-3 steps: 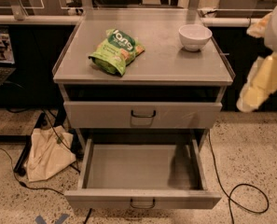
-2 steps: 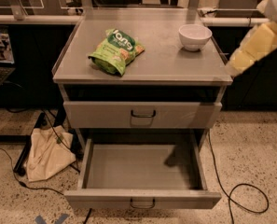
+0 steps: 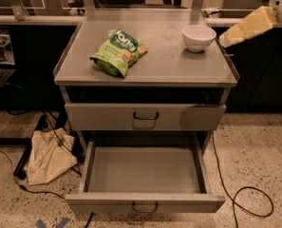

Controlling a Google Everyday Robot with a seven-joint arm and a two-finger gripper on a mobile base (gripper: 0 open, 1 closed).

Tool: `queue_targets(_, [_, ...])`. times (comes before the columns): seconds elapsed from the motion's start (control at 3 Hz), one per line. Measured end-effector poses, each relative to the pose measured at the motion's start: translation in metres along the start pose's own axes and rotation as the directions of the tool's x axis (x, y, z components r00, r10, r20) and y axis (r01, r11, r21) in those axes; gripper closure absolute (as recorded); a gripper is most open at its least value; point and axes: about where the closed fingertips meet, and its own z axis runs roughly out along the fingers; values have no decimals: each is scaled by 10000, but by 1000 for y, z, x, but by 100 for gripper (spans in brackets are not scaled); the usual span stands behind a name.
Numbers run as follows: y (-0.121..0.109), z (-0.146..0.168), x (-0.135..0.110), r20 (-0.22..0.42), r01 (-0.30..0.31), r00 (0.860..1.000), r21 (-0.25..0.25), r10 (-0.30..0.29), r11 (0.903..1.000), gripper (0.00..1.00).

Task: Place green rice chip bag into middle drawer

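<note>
The green rice chip bag point(image 3: 117, 51) lies on the left half of the grey cabinet top point(image 3: 159, 65), with white lettering facing up. The middle drawer point(image 3: 145, 202) is pulled wide open below; its inside point(image 3: 145, 170) holds nothing. My gripper point(image 3: 228, 38) comes in from the upper right on a pale yellow arm point(image 3: 252, 23). It hovers just right of the white bowl, far from the bag, and holds nothing that I can see.
A white bowl point(image 3: 198, 36) stands at the back right of the top. The upper handled drawer point(image 3: 145, 116) is closed. A beige cloth bag point(image 3: 48, 156) and black cables point(image 3: 247, 198) lie on the speckled floor beside the cabinet.
My arm has moved toward the cabinet's far side and swung left, and its tip is now near the white bowl. The bag, the bowl and the drawers have not moved.
</note>
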Motion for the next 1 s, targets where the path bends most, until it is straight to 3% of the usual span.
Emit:
queue_targets(0.33, [-4,8,-2,145,-587,9982,-65,588,9983,0])
queue_targets(1.0, [-1,19,-6,472,-723,9962,-184,730,9972,0])
